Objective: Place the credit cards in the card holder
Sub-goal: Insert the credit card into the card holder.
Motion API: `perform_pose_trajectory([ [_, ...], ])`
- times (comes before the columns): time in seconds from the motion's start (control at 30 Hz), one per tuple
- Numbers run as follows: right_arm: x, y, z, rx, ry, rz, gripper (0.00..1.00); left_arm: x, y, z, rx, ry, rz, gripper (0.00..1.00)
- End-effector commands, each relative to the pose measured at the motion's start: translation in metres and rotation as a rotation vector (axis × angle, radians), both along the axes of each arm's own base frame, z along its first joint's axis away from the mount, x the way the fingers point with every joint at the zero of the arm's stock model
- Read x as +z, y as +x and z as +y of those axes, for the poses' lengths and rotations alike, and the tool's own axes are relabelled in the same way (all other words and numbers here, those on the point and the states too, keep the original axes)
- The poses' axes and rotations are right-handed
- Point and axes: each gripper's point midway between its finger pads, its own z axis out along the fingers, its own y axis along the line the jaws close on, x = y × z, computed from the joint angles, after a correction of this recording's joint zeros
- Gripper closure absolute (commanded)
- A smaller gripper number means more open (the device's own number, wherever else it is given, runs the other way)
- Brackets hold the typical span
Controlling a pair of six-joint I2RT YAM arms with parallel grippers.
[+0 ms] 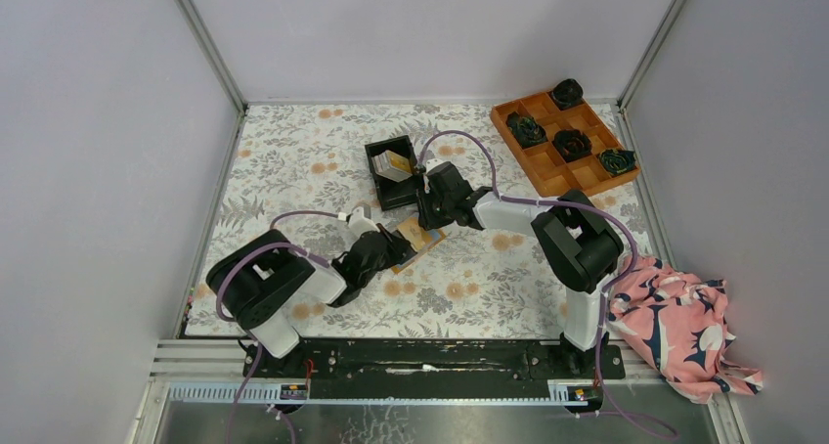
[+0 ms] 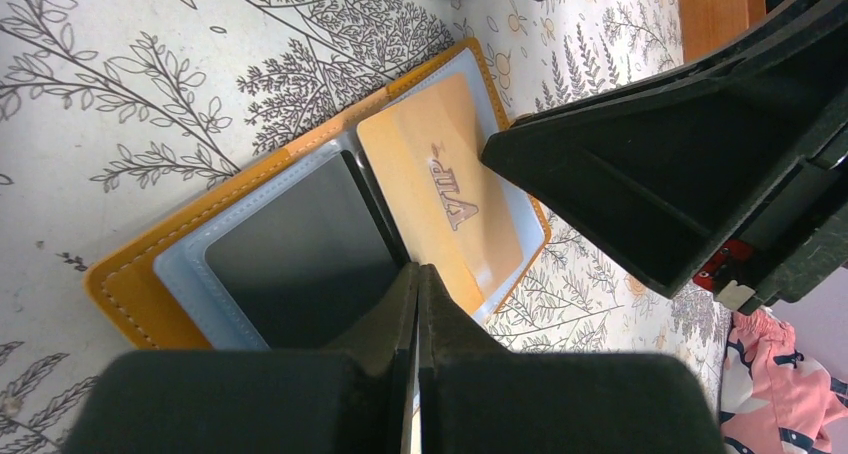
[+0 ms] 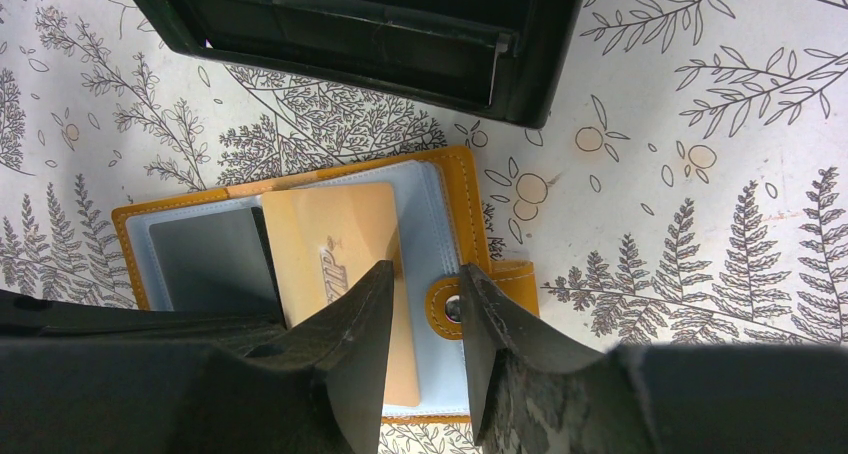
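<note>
The card holder (image 1: 418, 237) lies open on the floral mat, orange-tan outside, light blue inside (image 2: 185, 274) (image 3: 445, 214). A tan card marked VIP (image 2: 440, 189) (image 3: 330, 244) lies on its right half; I cannot tell how far it sits in the pocket. The left half shows a dark panel (image 2: 300, 249). My left gripper (image 2: 417, 271) (image 1: 383, 250) is shut, its tips on the holder's middle fold. My right gripper (image 3: 425, 284) (image 1: 426, 209) is open just over the holder, one finger over the tan card, the other by the snap tab (image 3: 450, 309). More cards (image 1: 396, 163) stand in the black bin (image 1: 379, 153).
The black bin (image 3: 350, 24) sits just beyond the holder. An orange compartment tray (image 1: 565, 141) with dark rosettes is at the back right. A pink patterned cloth (image 1: 684, 327) lies off the mat at the near right. The right gripper's body (image 2: 650, 174) crowds the left wrist view.
</note>
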Motion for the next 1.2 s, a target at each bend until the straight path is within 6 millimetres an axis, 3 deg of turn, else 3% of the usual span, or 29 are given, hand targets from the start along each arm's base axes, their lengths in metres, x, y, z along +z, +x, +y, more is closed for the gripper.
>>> perform_pose_trajectory([
  [0.0, -0.012, -0.01, -0.004, 0.013, -0.034, 0.033, 0.62, -0.009, -0.003, -0.002, -0.012, 0.029, 0.014, 1.0],
  [0.37, -0.015, -0.013, -0.005, 0.011, -0.034, 0.043, 0.62, 0.0, 0.01, -0.023, -0.027, -0.002, -0.013, 1.0],
  [0.67, -0.011, -0.013, -0.003, 0.011, -0.025, 0.04, 0.62, 0.004, 0.015, -0.028, -0.022, -0.006, -0.027, 1.0],
  [0.9, -0.004, -0.01, -0.003, 0.01, -0.023, 0.021, 0.62, 0.025, 0.019, -0.017, 0.011, 0.032, -0.075, 1.0],
  [1.03, 0.006, -0.007, -0.001, 0.014, -0.014, 0.002, 0.61, 0.044, 0.02, -0.004, 0.043, 0.067, -0.113, 0.95],
  [1.17, 0.015, -0.003, 0.001, 0.016, -0.009, -0.016, 0.59, 0.045, 0.013, 0.005, 0.043, 0.086, -0.108, 0.93],
])
